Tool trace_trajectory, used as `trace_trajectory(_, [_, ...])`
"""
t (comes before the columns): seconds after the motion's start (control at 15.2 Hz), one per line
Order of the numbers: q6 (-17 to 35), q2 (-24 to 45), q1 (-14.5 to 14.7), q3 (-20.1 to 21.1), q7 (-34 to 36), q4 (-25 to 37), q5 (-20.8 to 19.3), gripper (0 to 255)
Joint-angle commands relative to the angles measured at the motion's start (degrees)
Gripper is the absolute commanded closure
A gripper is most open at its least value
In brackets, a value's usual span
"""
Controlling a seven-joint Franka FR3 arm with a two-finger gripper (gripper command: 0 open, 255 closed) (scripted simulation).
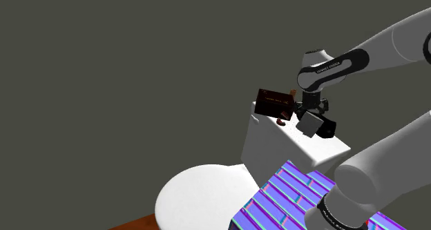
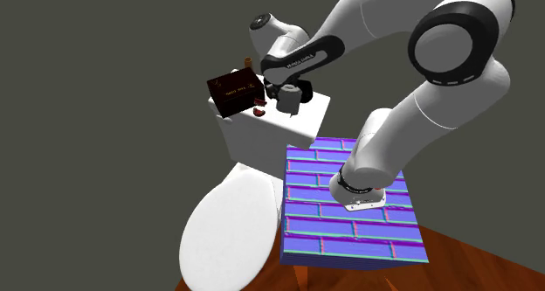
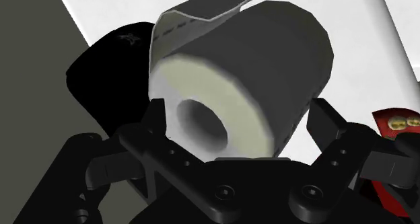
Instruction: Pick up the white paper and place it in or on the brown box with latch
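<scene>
Wrist view: the gripper point(image 3: 241, 115) is open at the near end of the paper roll point(image 3: 235, 75), its black fingers spread wide. The roll reads dark grey on its body with a pale end face and a dark core hole, and a loose sheet curls off the side away from the fingers. Beside the finger on the roll's body side, a reddish-brown corner with gold fittings point(image 3: 396, 122) is cut off by the frame edge; it matches the brown box but cannot be confirmed. In the shoulder view the roll shows as a dark grey block under the hand, its shape hard to read. There the brown box point(image 1: 275, 103) sits on the white toilet tank point(image 1: 276, 146) at 10 o'clock from the gripper, near it but apart. A small brown item point(image 1: 282, 121) lies on the tank just beside the box; its identity cannot be made out. The second exterior view shows the roll as a pale cylinder above the tank top, with contact between the two not determinable. It also shows the toilet lid point(image 2: 227, 232) at 7 o'clock and the brick-patterned stand point(image 2: 349, 237) at 5 o'clock.
</scene>
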Motion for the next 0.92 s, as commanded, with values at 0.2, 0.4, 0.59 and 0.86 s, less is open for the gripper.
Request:
trace_trajectory(0.2, [-4.69,-3.37,3.26,-1.93,1.35,-0.38,13.24,255])
trace_trajectory(0.4, [-7.32,-4.74,3.49,-1.82,1.5,0.93,13.08,255])
trace_trajectory(0.59, [-9.9,-5.94,3.51,-1.49,1.56,2.34,13.04,255])
trace_trajectory(0.86, [-11.41,-6.79,3.46,-1.25,1.6,3.07,12.96,255])
